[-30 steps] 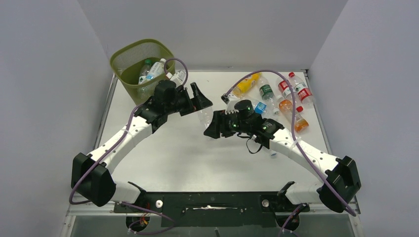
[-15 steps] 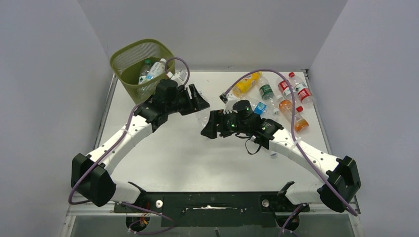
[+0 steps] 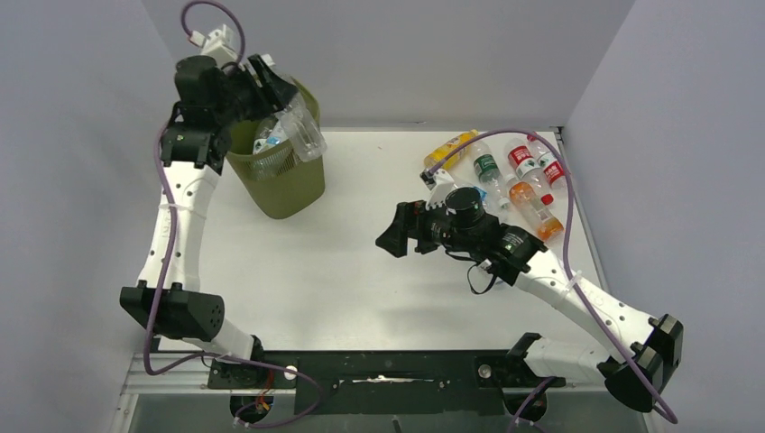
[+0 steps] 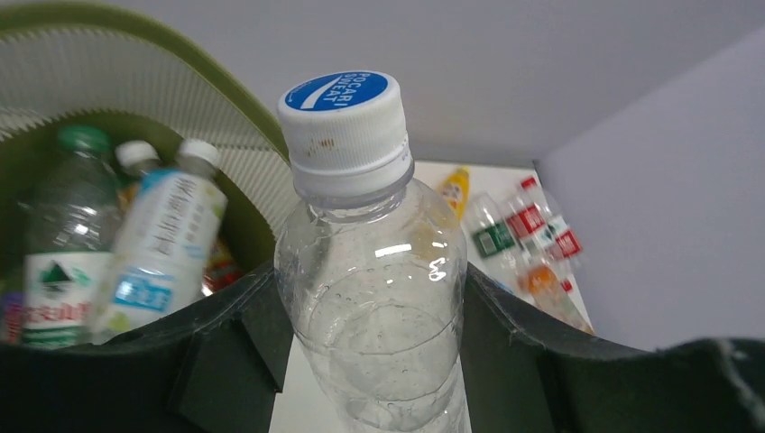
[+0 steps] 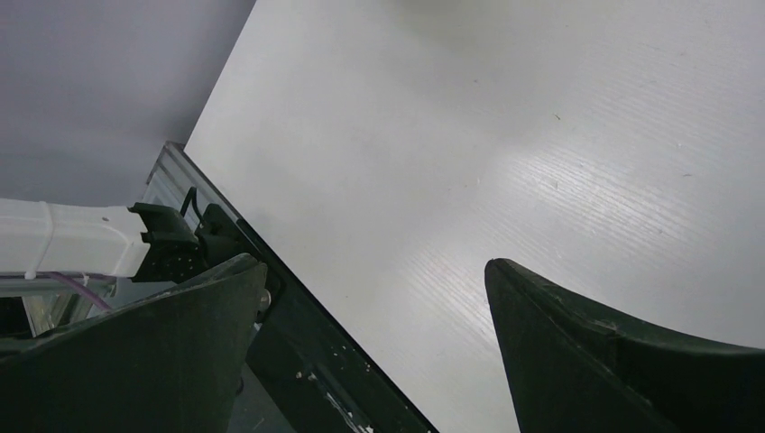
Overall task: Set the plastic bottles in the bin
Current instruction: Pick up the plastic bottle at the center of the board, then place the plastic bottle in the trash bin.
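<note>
Top view: left gripper [image 3: 285, 101] is raised, at the far corner, pinching a clear bottle [image 3: 304, 133] across its body. The bottle sticks out past the fingertips, away from the wrist. The bin [image 3: 290, 194] sits directly under that gripper. The held bottle overlaps the bin's rim on the side toward the right arm; can't tell whether it's over the mouth or just outside. Bottles in the bin [image 3: 269, 137] show beneath the gripper. Right gripper [image 3: 394, 237] is well above the table [image 3: 334, 280], jaws spread, nothing between them. Loose bottles [image 3: 510, 176] lie in a cluster behind its wrist, well apart from the fingers

Left wrist: fingers [image 4: 230, 347] press both sides of the clear bottle, and its white cap [image 4: 345, 122] with blue top points up and toward the camera. The bin's rim and mesh wall [image 4: 230, 117] are to the left of the bottle, with the bottles in the bin close by the left finger. The loose bottles are far ahead on the right

Right wrist: fingers [image 5: 144, 361] stand wide apart, with only bare table between and ahead. A black rail [image 5: 302, 338] and a white arm link [image 5: 63, 239] are off to the left
</note>
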